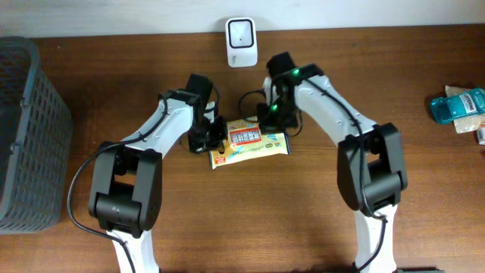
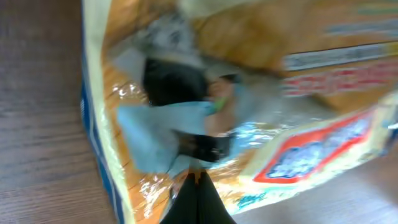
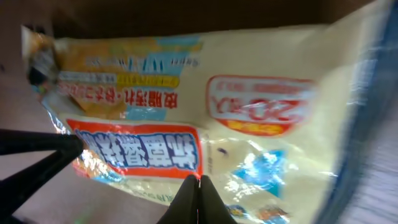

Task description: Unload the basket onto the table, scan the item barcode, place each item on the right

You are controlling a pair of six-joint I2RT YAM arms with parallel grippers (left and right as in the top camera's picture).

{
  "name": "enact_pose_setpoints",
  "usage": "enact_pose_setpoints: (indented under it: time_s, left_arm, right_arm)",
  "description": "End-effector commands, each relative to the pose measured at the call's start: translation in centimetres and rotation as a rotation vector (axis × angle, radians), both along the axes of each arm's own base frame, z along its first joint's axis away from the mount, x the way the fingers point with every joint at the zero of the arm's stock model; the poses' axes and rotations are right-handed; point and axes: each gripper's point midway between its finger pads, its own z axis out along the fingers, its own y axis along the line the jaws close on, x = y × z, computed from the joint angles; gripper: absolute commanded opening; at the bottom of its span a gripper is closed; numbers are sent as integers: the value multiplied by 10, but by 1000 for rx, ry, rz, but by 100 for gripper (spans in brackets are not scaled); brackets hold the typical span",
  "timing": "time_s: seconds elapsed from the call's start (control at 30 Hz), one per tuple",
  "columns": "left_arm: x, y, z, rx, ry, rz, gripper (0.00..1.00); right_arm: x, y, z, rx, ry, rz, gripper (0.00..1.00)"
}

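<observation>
Shows a wooden table with a grey basket at the far left edge and, at centre frame, a yellow wet wipes packet facing the overhead camera, below a white scanner at top centre. Grips that packet from both ends, with the left gripper pinched shut on its left edge and the right gripper pinched shut on its upper right edge. Fills both wrist views with the packet, closed fingertips low at centre against the film.
</observation>
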Motion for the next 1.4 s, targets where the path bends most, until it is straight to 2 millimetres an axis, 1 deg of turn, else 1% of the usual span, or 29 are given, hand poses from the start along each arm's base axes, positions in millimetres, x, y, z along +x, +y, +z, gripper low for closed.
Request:
enact_pose_setpoints:
  time_s: [0.0, 0.07, 0.1, 0.13, 0.17, 0.23, 0.33, 0.4, 0.5, 0.53, 0.6, 0.63, 0.7, 0.73, 0.9, 0.97, 1.03, 1.1, 1.13, 1.2, 1.23, 1.3, 1.37]
  left_arm:
    - [-1, 16, -17, 41, 32, 25, 0]
    - [1, 22, -17, 48, 31, 38, 0]
    - [3, 29, -19, 74, 24, 46, 0]
    - [6, 39, -21, 117, 13, 56, 0]
    - [10, 54, -23, 184, -4, 72, 0]
    - [16, 70, -24, 224, -20, 99, 0]
    - [28, 77, -17, 208, -41, 126, 0]
    - [39, 68, -3, 144, -72, 101, 0]
    - [55, 52, 27, 67, -116, 68, 0]
    - [59, 43, 37, 28, -126, 60, 0]
    - [60, 28, 46, -44, -128, 46, 0]
    - [58, 19, 49, -84, -120, 34, 0]
    - [51, 9, 45, -99, -99, 14, 0]
    - [46, 3, 40, -94, -80, 4, 0]
    - [14, -25, 1, -69, 65, -17, 0]
    - [2, -39, -5, -107, 116, -39, 0]
    - [-1, -44, -8, -113, 124, -51, 0]
    - [3, -38, -13, -67, 102, -51, 0]
    - [6, -31, -16, -23, 88, -47, 0]
    - [17, -1, -26, 137, 37, -28, 0]
    - [24, 19, -29, 230, 12, 2, 0]
    - [32, 40, -30, 325, -21, 23, 0]
    - [43, 56, -30, 382, -60, 41, 0]
  right_arm:
    - [-13, -2, -28, -5, 66, -50, 4]
    - [-18, -17, -43, -66, 92, -109, 4]
    - [-19, -25, -48, -98, 97, -129, 4]
    - [-20, -39, -52, -145, 104, -154, 4]
    - [-21, -48, -52, -176, 113, -170, 4]
    - [-20, -59, -47, -186, 126, -191, 4]
    - [-17, -60, -37, -176, 105, -199, 4]
    - [-15, -58, -25, -165, 77, -197, 4]
    - [-15, -50, 1, -136, 27, -185, 4]
    - [-14, -48, 11, -126, 5, -180, 4]
    - [-13, -44, 20, -116, -22, -176, 4]
    - [-12, -43, 21, -112, -29, -175, 4]
    - [-8, -42, 21, -108, -43, -175, 4]
    - [-6, -42, 18, -110, -46, -176, 4]
    - [3, -52, 15, -105, -55, -207, 4]
    - [4, -59, 15, -108, -48, -219, 4]
    - [3, -62, 14, -111, -42, -226, 4]
    - [4, -63, 14, -111, -42, -227, 4]
    - [3, -63, 13, -112, -41, -227, 4]
    - [0, -64, 9, -118, -30, -225, 4]
    - [-3, -65, 5, -123, -24, -225, 4]
    - [-8, -67, -5, -127, -13, -225, 4]
    - [-12, -66, -18, -118, -11, -223, 4]
